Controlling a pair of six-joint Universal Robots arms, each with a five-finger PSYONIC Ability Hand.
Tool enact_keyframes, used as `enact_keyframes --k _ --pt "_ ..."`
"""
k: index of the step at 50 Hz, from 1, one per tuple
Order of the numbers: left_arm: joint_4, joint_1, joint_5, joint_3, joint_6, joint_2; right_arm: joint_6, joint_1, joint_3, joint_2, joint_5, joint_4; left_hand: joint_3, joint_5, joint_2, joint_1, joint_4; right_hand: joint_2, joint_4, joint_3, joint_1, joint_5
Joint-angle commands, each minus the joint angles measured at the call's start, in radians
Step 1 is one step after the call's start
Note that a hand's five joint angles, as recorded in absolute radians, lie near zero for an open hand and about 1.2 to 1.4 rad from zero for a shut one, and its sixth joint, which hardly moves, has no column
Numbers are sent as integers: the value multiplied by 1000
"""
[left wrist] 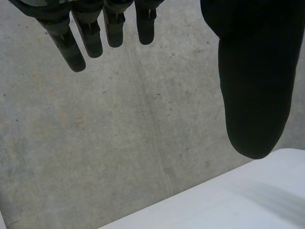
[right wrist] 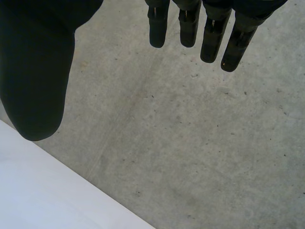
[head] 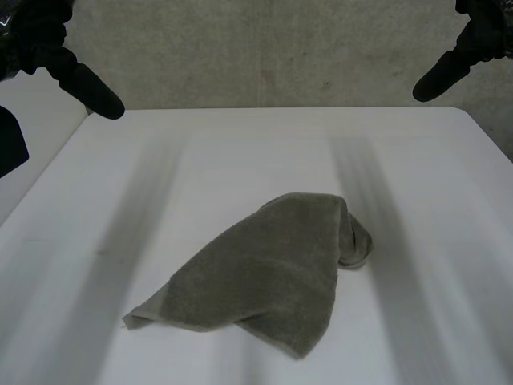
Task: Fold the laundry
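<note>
Table (head: 240, 152): white, smooth top with rounded far corners; the largest item and the reference for all placements below.
Concrete surface (head: 264, 56): grey, mottled, lying beyond the table's far edge; in both wrist views it sits behind the fingers, with a strip of the table's edge below it.
Towel (head: 256, 273): grey-green terry cloth, unfolded, in a loose crumpled heap on the table's middle, toward its near edge. One hemmed corner lies flat, pointing to the table's near left. The opposite end is bunched into a soft roll on the side toward the table's right. Nothing touches it.
Left hand (head: 48, 40): black, raised over the table's far left corner, well apart from the towel. Its fingers (left wrist: 71, 47) are straight and spread, the thumb held apart; released, grasping nothing.
Right hand (head: 481, 32): black, raised over the table's far right corner, well apart from the towel. Its fingers (right wrist: 209, 43) are straight, the thumb held wide; released, grasping nothing.
</note>
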State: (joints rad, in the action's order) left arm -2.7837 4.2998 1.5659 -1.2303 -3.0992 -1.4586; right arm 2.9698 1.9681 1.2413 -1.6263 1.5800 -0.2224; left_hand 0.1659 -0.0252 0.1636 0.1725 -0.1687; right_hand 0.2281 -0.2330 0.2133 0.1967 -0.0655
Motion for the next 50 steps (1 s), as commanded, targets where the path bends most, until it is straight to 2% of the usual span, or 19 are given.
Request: enact_keyframes --k 1,6,12,14,17,20,25,27,38,44,47,48,49,50 --pt "-2 0 -1 0 -4 -15 0 0 1 0 -1 0 9 25 11 2 -6 -54 58 -39 -22 66" --pt "-2 2 -3 -1 -10 -37 -12 5 7 5 -21 2 9 25 11 2 -6 -54 58 -39 -22 66" --pt "0 -9 -3 -8 -10 -83 -32 14 12 45 -95 8 9 25 11 2 -6 -54 58 -39 -22 66" --pt "-2 -11 -3 -24 -10 -121 -84 14 15 74 -136 9 9 25 11 2 -6 -54 58 -39 -22 66" --pt "-3 -11 -3 -37 -10 -143 -162 14 15 109 -153 3 9 25 11 2 -6 -54 58 -39 -22 66" --pt "-10 -18 -1 -47 -9 -201 -206 15 17 135 -153 2 9 25 11 2 -6 -54 58 -39 -22 66" --pt "-37 -54 2 -49 -9 -318 -333 15 20 262 -147 -2 9 25 11 2 -6 -54 58 -39 -22 66" --pt "-62 -72 2 -49 -6 -405 -354 14 21 294 -150 -2 9 25 11 2 -6 -54 58 -39 -22 66" --pt "-141 -107 2 -52 4 -687 -376 11 67 498 -166 14 33 1 35 26 -30 -54 58 -39 -22 66" --pt "-157 -117 2 -61 2 -767 -376 9 93 611 -161 43 39 -5 41 32 -36 -54 58 -39 -22 66" --pt "-157 -124 2 -63 1 -793 -374 9 98 629 -161 66 100 -67 103 94 -98 -54 58 -39 -22 66" --pt "-157 -127 2 -63 1 -798 -373 9 104 646 -163 99 202 -168 204 196 -199 8 -3 23 39 4" --pt "-161 -127 0 -61 1 -798 -367 9 109 661 -164 142 354 -321 357 348 -351 225 -220 239 256 -213" --pt "-161 -127 0 -61 1 -798 -367 9 109 661 -164 143 356 -322 358 349 -353 227 -222 242 258 -215"
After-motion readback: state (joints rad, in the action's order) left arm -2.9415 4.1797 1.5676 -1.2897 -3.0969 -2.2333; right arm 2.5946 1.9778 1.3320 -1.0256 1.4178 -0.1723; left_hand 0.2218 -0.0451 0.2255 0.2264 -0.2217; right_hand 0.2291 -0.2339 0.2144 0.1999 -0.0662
